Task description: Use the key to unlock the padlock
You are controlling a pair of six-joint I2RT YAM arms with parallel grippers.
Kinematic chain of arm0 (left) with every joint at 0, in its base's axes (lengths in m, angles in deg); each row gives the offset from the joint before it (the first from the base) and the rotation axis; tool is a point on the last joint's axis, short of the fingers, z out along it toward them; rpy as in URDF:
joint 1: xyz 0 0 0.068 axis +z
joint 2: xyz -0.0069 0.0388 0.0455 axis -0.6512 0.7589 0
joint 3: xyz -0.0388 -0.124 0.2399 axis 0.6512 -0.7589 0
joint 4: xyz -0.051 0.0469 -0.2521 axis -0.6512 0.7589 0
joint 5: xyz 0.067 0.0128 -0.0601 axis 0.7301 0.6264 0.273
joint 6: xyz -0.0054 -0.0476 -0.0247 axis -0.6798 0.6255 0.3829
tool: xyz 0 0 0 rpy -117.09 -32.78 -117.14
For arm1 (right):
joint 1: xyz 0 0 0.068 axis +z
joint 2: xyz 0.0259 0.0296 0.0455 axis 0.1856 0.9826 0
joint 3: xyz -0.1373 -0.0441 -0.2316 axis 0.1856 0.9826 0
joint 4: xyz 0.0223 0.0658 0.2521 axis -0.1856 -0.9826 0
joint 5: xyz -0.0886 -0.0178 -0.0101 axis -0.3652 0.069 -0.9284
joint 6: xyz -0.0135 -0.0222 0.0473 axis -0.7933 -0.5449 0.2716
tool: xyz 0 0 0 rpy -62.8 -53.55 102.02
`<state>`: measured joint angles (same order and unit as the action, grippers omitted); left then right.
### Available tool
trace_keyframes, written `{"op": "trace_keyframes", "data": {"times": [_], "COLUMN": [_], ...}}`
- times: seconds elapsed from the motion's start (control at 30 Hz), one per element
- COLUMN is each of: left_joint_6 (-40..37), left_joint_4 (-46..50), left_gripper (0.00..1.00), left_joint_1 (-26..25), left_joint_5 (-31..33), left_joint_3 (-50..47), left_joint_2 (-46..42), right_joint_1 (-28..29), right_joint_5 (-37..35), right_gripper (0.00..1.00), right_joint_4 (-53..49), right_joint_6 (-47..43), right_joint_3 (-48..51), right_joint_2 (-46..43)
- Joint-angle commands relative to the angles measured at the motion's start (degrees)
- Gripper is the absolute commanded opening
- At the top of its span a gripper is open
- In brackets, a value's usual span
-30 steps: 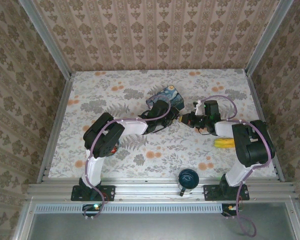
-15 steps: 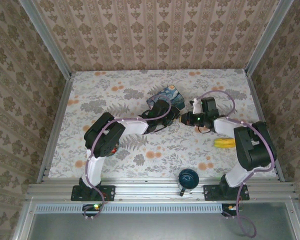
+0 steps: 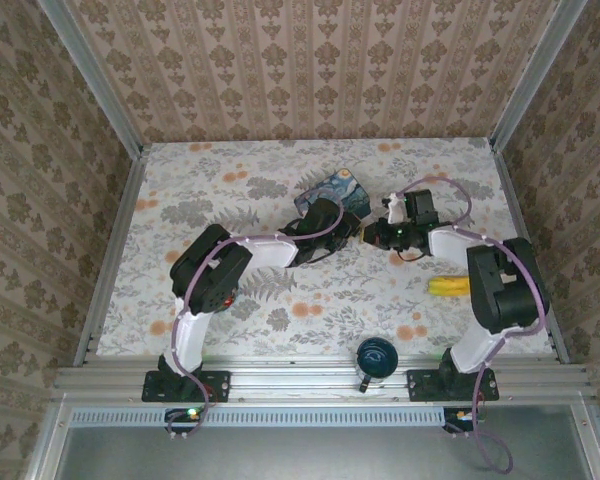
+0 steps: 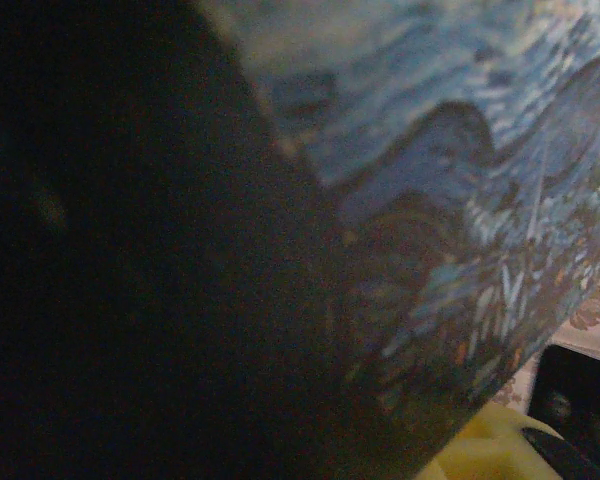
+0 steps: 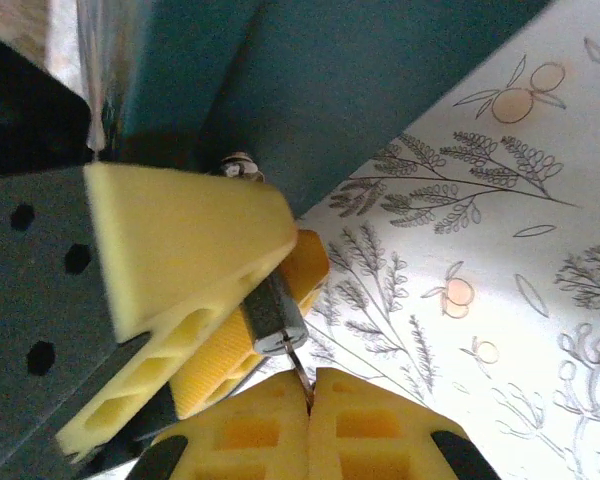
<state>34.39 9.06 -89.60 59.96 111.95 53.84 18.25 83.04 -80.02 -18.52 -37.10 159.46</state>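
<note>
The tiny dark padlock sits clamped between the yellow fingers of my left gripper, keyhole face toward the right wrist camera. Its silvery shackle peeks out beside the blue painted tin. My right gripper is shut on the thin metal key. The key's tip touches the keyhole. In the top view the right gripper meets the left one tip to tip, just in front of the tin. In the left wrist view the tin looms very close.
A yellow corn-like object lies on the floral tablecloth by the right arm. A dark blue mug stands on the near rail between the two bases. Patterned walls close in the table on three sides.
The right wrist has swung a little toward the back of the table while its fingertips stay at the padlock. The left arm has held still.
</note>
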Motion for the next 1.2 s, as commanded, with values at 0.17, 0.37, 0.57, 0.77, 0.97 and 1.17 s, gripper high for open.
{"op": "trace_keyframes", "data": {"times": [0.17,0.37,0.57,0.77,0.97,1.17], "left_joint_6": [4.4,4.8,6.7,8.2,9.1,9.7], "left_joint_4": [2.3,1.5,-0.5,-3.2,-4.3,-4.7], "left_gripper": [0.0,0.0,0.04,0.15,0.2,0.26], "left_joint_1": [-5.0,-4.9,-4.9,-5.1,-5.2,-5.3], "left_joint_5": [-16.1,-16.1,-16.0,-16.0,-15.4,-15.2], "left_joint_3": [0.0,-0.8,-2.0,-2.6,-3.8,-4.1], "left_joint_2": [1.7,1.3,1.4,1.8,1.5,1.5], "right_joint_1": [-0.5,-0.5,0.4,1.2,1.3,1.9], "right_joint_5": [12.2,13.0,9.5,5.4,-0.8,-3.8], "right_gripper": [0.0,0.0,0.0,0.0,0.0,0.0], "right_joint_4": [35.2,59.6,70.9,70.8,70.8,70.7], "right_joint_6": [31.7,54.4,67.3,69.1,69.4,69.9], "right_joint_3": [1.5,5.3,7.2,8.6,12.3,13.4], "right_joint_2": [7.7,14.9,20.6,20.6,22.9,24.3]}}
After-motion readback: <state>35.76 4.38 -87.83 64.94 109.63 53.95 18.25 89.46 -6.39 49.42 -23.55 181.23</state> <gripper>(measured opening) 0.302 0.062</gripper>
